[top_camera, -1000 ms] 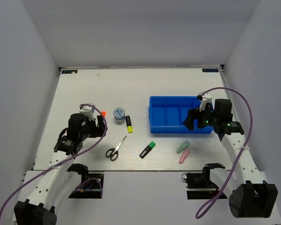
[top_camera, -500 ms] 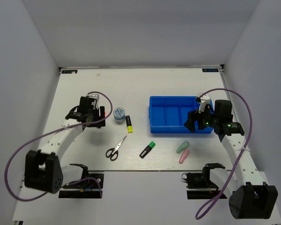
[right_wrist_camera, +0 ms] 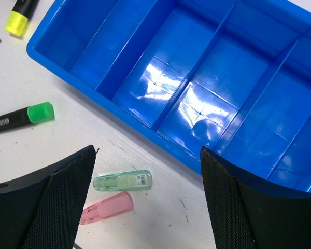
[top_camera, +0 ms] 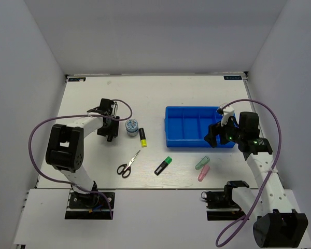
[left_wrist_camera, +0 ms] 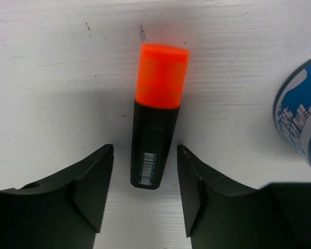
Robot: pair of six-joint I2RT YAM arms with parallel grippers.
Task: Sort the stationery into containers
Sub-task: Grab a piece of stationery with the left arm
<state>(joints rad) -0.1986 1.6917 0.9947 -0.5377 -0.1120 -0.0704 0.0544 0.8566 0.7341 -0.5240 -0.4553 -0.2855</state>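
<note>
In the left wrist view a black marker with an orange cap (left_wrist_camera: 158, 119) lies on the table, its black end between my left gripper's (left_wrist_camera: 145, 153) open jaws without touching them. In the top view my left gripper (top_camera: 110, 129) covers it, beside the blue-and-white disc (top_camera: 131, 125), which also shows in the left wrist view (left_wrist_camera: 300, 119). The yellow-ended marker (top_camera: 142, 137), scissors (top_camera: 127, 165), green-ended marker (top_camera: 164, 165), green piece (top_camera: 202, 163) and pink piece (top_camera: 203, 173) lie on the table. My right gripper (top_camera: 213, 136) is open and empty above the blue bin's (top_camera: 197, 143) near right corner.
The right wrist view shows the bin's bare compartments (right_wrist_camera: 197, 104), the green piece (right_wrist_camera: 123, 181), the pink piece (right_wrist_camera: 106, 207), the green-ended marker (right_wrist_camera: 23, 116) and the yellow-ended marker (right_wrist_camera: 20, 18). White walls enclose the table on three sides.
My left arm has swung away from the near left and brought its open gripper down around the orange-capped marker. The right gripper has barely shifted.
</note>
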